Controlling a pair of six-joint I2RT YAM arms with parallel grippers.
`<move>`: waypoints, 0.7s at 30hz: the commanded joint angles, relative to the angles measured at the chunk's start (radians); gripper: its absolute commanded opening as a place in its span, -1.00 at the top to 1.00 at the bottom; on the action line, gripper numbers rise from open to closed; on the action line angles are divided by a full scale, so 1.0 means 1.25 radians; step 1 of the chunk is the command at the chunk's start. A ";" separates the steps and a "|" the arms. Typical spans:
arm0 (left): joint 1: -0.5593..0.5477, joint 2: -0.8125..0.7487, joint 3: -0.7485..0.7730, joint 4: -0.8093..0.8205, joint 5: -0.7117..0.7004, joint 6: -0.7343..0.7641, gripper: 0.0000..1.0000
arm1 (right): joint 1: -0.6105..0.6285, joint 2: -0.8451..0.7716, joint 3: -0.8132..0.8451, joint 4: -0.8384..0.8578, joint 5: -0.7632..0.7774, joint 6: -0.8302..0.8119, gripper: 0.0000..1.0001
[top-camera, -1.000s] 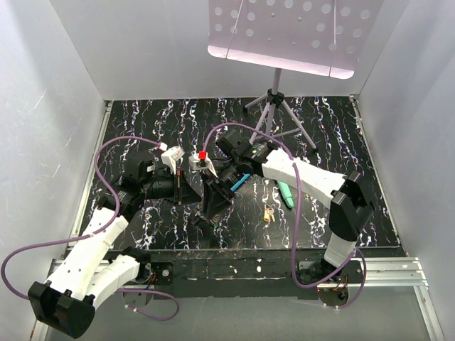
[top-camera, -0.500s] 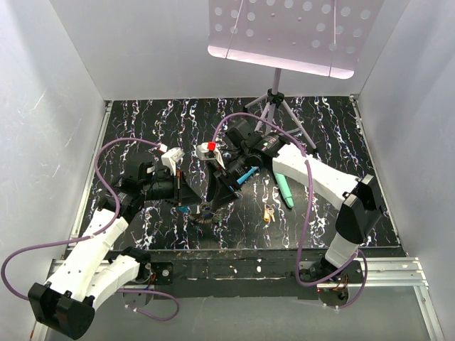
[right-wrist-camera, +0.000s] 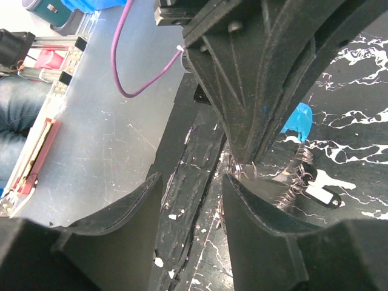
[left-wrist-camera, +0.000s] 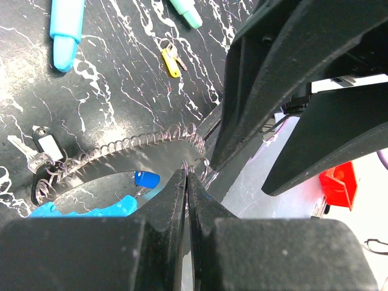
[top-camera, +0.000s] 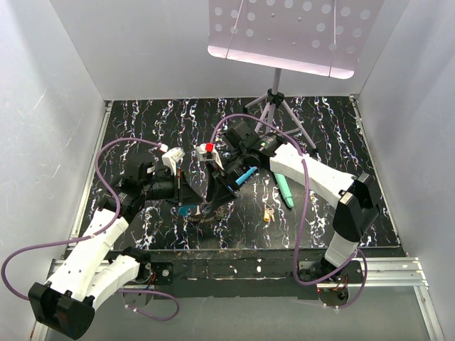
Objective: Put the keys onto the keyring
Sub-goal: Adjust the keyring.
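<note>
Left pincer: my left pincer [left-wrist-camera: 187, 182] is pressed together, tips well above the table, and a fine strand of the grey coil looks nipped between them.
Right pincer: my right pincer [right-wrist-camera: 189, 182] stands apart with nothing between its fingers. It hangs just above and beside the left one's tips.
Keyring: the keyring [left-wrist-camera: 121, 148] hangs over the dark marbled table [left-wrist-camera: 121, 91] near the front edge, between the two arms. Its grey coil arcs from the left pincer's tips round to a bright blue section [left-wrist-camera: 79, 209].
On the ring: a silver key [left-wrist-camera: 21, 148] and a black tag [left-wrist-camera: 47, 145] sit against the far end of the coil. Whether they are threaded on, I cannot tell.
Loose key: a yellow key [left-wrist-camera: 170, 62] lies on the table, apart from the ring, to the right.
Nearby: a light blue stick [left-wrist-camera: 63, 30] and a mint stick [left-wrist-camera: 187, 12] lie farther back.
</note>
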 commanded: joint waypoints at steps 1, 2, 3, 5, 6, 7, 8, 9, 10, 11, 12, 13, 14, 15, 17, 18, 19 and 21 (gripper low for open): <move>-0.004 -0.013 -0.005 0.028 0.030 -0.004 1.00 | 0.007 -0.007 0.014 -0.007 -0.043 -0.035 0.00; -0.004 -0.014 -0.005 0.028 0.028 -0.004 1.00 | 0.009 -0.012 0.009 -0.007 -0.045 -0.039 0.01; -0.004 -0.013 -0.006 0.029 0.028 -0.004 1.00 | 0.010 -0.017 0.000 -0.001 -0.043 -0.040 0.01; -0.004 -0.012 -0.007 0.031 0.030 -0.004 1.00 | 0.011 -0.022 -0.007 0.003 -0.042 -0.038 0.01; -0.004 -0.010 -0.006 0.032 0.030 -0.004 1.00 | 0.011 -0.022 -0.006 -0.001 -0.045 -0.040 0.01; -0.004 -0.010 -0.006 0.033 0.030 -0.004 1.00 | 0.010 -0.023 -0.006 -0.003 -0.046 -0.045 0.01; -0.004 -0.009 -0.006 0.033 0.031 -0.004 1.00 | 0.011 -0.023 -0.005 -0.005 -0.050 -0.045 0.01; -0.004 -0.010 -0.006 0.033 0.032 -0.004 1.00 | 0.011 -0.022 -0.004 -0.006 -0.050 -0.044 0.00; -0.005 -0.012 -0.006 0.033 0.033 -0.004 1.00 | 0.010 -0.021 -0.004 -0.006 -0.050 -0.045 -0.01; -0.004 -0.012 -0.007 0.033 0.033 -0.004 1.00 | 0.011 -0.020 -0.004 -0.005 -0.046 -0.044 -0.02; -0.004 -0.013 -0.007 0.034 0.033 -0.007 1.00 | 0.011 -0.017 -0.003 -0.005 -0.043 -0.044 -0.04; -0.004 -0.016 -0.010 0.035 0.034 -0.007 1.00 | 0.011 -0.013 -0.001 -0.005 -0.043 -0.042 -0.04; -0.004 -0.018 -0.011 0.036 0.036 -0.008 1.00 | 0.011 -0.012 0.000 -0.004 -0.042 -0.044 -0.05; -0.004 -0.019 -0.014 0.036 0.037 -0.009 1.00 | 0.011 -0.010 0.002 -0.005 -0.039 -0.042 -0.05; -0.005 -0.021 -0.016 0.037 0.038 -0.010 1.00 | 0.011 -0.007 0.008 -0.003 -0.040 -0.039 -0.07; -0.004 -0.021 -0.017 0.037 0.039 -0.012 1.00 | 0.011 -0.006 0.011 -0.003 -0.040 -0.038 -0.07; -0.004 -0.023 -0.018 0.037 0.039 -0.012 1.00 | 0.011 -0.006 0.015 -0.003 -0.039 -0.034 -0.08; -0.004 -0.023 -0.018 0.039 0.042 -0.013 1.00 | 0.010 -0.006 0.021 -0.003 -0.036 -0.031 -0.08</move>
